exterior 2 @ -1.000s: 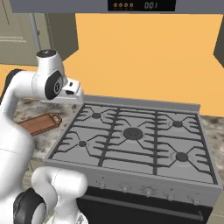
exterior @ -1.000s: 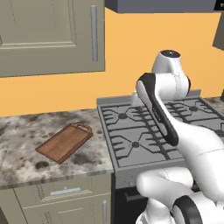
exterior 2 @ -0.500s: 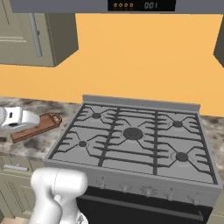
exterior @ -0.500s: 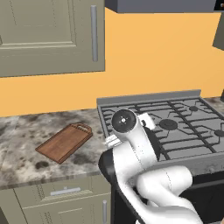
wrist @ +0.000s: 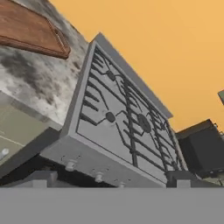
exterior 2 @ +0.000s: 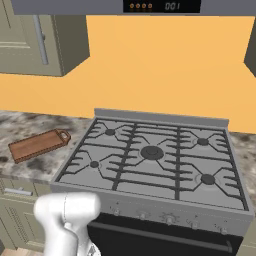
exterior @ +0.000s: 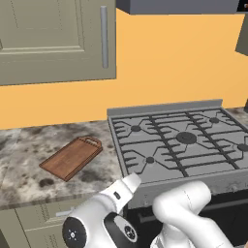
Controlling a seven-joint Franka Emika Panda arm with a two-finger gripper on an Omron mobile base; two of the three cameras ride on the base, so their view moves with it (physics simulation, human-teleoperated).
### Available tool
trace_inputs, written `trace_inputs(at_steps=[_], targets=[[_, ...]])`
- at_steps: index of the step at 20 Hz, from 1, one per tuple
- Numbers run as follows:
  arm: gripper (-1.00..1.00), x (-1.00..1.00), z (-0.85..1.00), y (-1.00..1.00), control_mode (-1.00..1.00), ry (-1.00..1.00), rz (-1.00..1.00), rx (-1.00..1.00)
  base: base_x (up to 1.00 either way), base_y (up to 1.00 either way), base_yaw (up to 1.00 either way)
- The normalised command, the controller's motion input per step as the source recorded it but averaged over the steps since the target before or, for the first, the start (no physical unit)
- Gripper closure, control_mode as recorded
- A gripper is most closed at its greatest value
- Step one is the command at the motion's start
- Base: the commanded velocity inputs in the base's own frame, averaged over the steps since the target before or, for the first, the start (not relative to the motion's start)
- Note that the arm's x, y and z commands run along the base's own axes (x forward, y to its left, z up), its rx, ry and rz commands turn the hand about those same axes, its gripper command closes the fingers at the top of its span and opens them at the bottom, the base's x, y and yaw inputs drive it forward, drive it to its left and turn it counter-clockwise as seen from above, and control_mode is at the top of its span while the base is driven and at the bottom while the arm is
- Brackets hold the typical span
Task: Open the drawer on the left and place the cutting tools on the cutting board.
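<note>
The drawer (exterior: 46, 220) sat closed under the counter (exterior: 22, 169), left of the stove (exterior: 179, 143), with its bar handle (exterior: 65, 213) untouched; no cutting tools were visible. The cutting board (exterior: 71, 157) lay bare on the counter, left of the stove and above the drawer. The gripper (wrist: 109, 177) was low at the stove's front edge with its fingers spread wide and nothing between them, so judging by this, opening the drawer and moving every tool remained to be done.

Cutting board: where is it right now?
The cutting board lies flat on the marble counter, left of the stove, with its looped handle end toward the stove.
</note>
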Motion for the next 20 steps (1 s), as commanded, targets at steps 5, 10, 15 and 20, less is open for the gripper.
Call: trace_inputs(at_steps=[5, 10, 15, 20], targets=[[-1.0, -0.26, -0.84, 0.46, -1.0, -0.07, 0.19, -0.49, 0.0, 0.0, 0.0], [-1.0, 0.04, -0.72, 0.43, -1.0, -0.07, 0.18, -0.35, 0.0, 0.0, 0.0], [-1.0, 0.26, -0.51, 0.5, -1.0, -0.1, 0.07, -0.15, 0.0, 0.0, 0.0], [-1.0, 0.3, -0.5, 0.61, -1.0, -0.06, 0.02, -0.12, 0.0, 0.0, 0.0]])
